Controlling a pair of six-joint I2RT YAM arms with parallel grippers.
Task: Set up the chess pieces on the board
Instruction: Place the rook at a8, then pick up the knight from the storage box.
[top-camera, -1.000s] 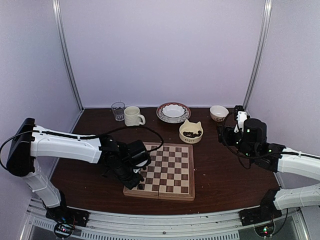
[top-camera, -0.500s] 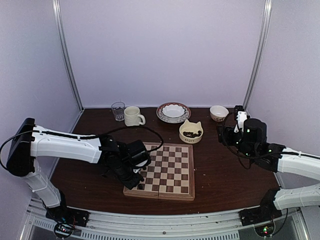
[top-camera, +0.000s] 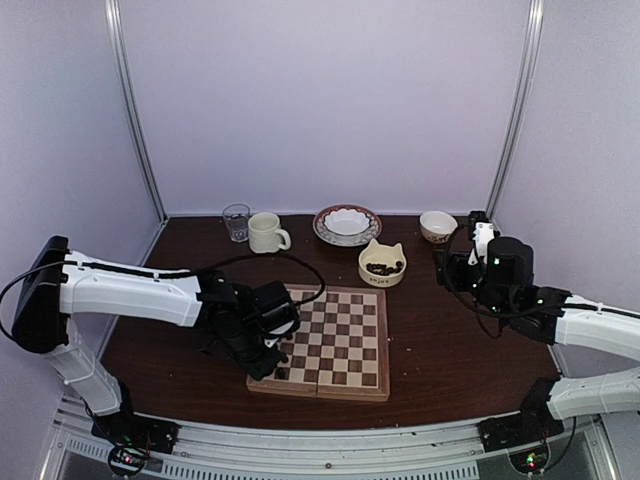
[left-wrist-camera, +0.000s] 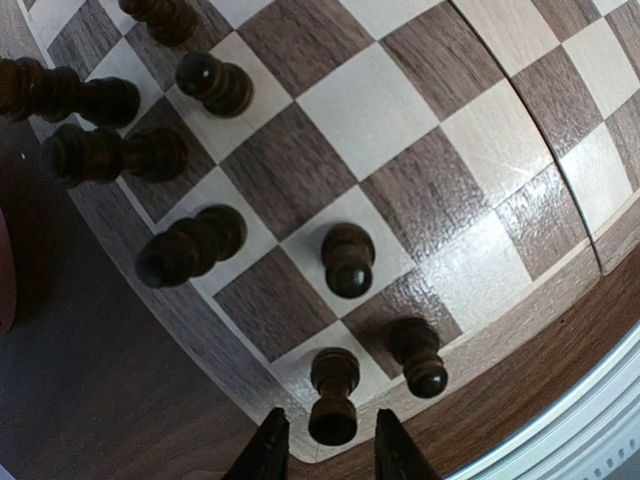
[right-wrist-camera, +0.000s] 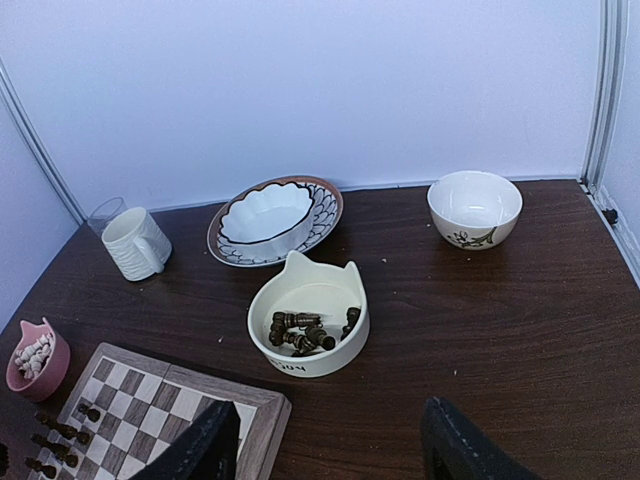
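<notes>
- well, the board (top-camera: 335, 340) lies flat in the middle of the table (top-camera: 450, 350). it has tan and dark brown squares, a light brown rim and a centre seam.
- the pieces (left-wrist-camera: 190, 245) are small, dark brown turned figures with round heads, each narrower than a square. in the top view they cluster at the board's 8 o'clock corner, on the outer rows.
- the left gripper (left-wrist-camera: 330, 445) hangs over that corner. its fingers (left-wrist-camera: 268, 450) stand a little apart on either side of a pawn (left-wrist-camera: 333, 395) on a light edge square. a thin gap shows on each side, so it grips nothing.
- a second pawn (left-wrist-camera: 418, 355) stands just beside it at 3 o'clock, and a third (left-wrist-camera: 348, 258) at 12 o'clock.
- more dark pieces (right-wrist-camera: 305, 333) lie heaped in a cat bowl (right-wrist-camera: 300, 365) off the board at 1 o'clock.
- cream pieces (right-wrist-camera: 33, 352) fill a pink cup (right-wrist-camera: 20, 385) at the board's 10 o'clock in the right wrist view.
- the right gripper (right-wrist-camera: 330, 450) hovers over bare table at the board's 2 o'clock. its jaws are wide and empty.
</notes>
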